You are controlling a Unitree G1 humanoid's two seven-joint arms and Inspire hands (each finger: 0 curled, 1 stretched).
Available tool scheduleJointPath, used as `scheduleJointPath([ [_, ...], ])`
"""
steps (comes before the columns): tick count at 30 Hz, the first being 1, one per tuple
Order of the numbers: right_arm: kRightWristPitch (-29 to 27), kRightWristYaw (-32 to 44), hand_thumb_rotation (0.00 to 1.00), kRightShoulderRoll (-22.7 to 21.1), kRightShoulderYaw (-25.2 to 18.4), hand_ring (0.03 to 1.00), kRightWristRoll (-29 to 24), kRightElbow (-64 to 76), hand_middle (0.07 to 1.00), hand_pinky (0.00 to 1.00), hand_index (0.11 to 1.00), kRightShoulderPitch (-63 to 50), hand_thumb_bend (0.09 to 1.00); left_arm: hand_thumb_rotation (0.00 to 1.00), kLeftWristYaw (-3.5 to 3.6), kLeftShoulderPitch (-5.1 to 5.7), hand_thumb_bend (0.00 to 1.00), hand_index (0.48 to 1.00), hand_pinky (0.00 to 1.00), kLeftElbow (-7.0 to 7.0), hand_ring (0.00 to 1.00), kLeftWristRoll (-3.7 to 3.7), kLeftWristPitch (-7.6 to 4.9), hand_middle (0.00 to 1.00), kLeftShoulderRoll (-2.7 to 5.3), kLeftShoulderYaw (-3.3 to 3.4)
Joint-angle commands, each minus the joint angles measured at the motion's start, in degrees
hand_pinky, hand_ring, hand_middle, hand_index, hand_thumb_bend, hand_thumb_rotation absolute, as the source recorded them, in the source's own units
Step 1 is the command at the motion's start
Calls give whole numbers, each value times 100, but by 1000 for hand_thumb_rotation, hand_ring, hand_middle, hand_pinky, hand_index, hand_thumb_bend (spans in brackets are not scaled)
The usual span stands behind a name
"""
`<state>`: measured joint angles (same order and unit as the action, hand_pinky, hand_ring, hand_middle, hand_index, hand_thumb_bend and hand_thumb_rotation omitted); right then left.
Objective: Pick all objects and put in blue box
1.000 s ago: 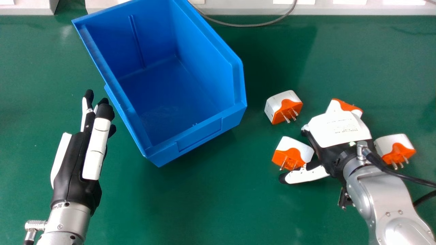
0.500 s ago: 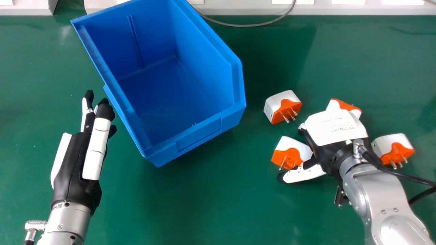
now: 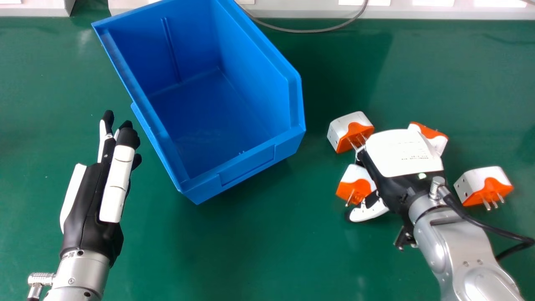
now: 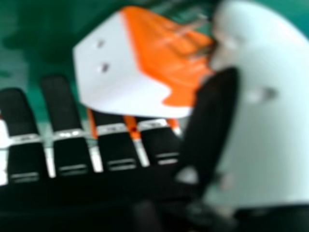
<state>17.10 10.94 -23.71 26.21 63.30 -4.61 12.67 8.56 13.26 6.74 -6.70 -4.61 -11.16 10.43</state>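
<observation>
Four boxy white-and-orange plastic plug adapters [image 3: 342,127], one blue plastic box [image 3: 246,165]
Right hand [image 3: 403,152], wide around the nearest adapter [image 3: 353,189], has shifted boxward; left hand [image 3: 87,209] across the box.

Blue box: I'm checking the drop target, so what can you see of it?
The blue box looks like moulded plastic: open-topped, with tall walls, a lower near edge with a rectangular panel below it, and a raised rib inside. It stands upright, turned at an angle, on the green table. No objects lie in it. The left robot hand is beside it, apparently not touching.
</observation>
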Motion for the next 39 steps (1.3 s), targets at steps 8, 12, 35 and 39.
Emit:
scheduleJointPath([
  [8,-53,274,8,-177,144,270,-33,-77,439,199,499,-183,516,1000,7,38,760,996,958,144,971,5,-77,998,1,29],
  [12,3,433,2,-194,141,344,-19,-10,482,257,505,-157,513,1000,1,34,750,995,957,124,970,10,-92,997,7,28],
  [35,-132,1248,0,-217,-807,362,-599,3471,479,159,512,-1300,509,1000,-3,-35,769,987,947,11,963,37,-102,991,8,40],
  [39,-519,1185,0,-169,-820,191,-712,3732,474,75,493,-1032,518,1000,-15,-72,771,986,945,-46,962,46,-118,990,15,40],
])
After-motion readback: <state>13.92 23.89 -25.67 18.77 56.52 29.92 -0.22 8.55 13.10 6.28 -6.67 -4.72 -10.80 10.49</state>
